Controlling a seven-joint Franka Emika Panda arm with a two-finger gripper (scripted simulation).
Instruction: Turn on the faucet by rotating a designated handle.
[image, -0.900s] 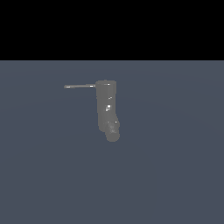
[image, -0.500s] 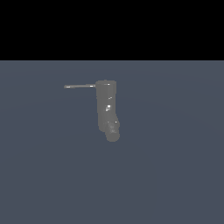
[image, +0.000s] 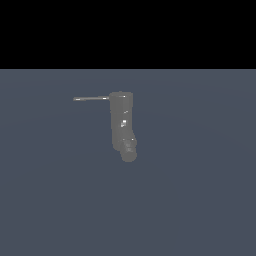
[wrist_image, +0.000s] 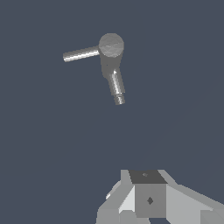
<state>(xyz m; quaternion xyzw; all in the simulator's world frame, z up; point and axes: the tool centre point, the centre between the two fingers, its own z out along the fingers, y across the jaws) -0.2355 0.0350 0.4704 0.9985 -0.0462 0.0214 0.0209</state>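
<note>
Approach step: the gripper (wrist_image: 146, 205), jaw state unclear, sits well apart from the faucet (image: 122, 122) and must reach the handle (image: 91, 98).

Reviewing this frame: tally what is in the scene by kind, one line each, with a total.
Faucet: 1
Handle: 1 rod, projecting sideways from the faucet's top
Gripper: 1, seen only in the wrist view, apart from the faucet
Total: 3

Bare simulated scene, flat slate-blue floor (image: 200, 200), black void backdrop (image: 128, 30), lone untextured faucet (image: 121, 122)
</note>
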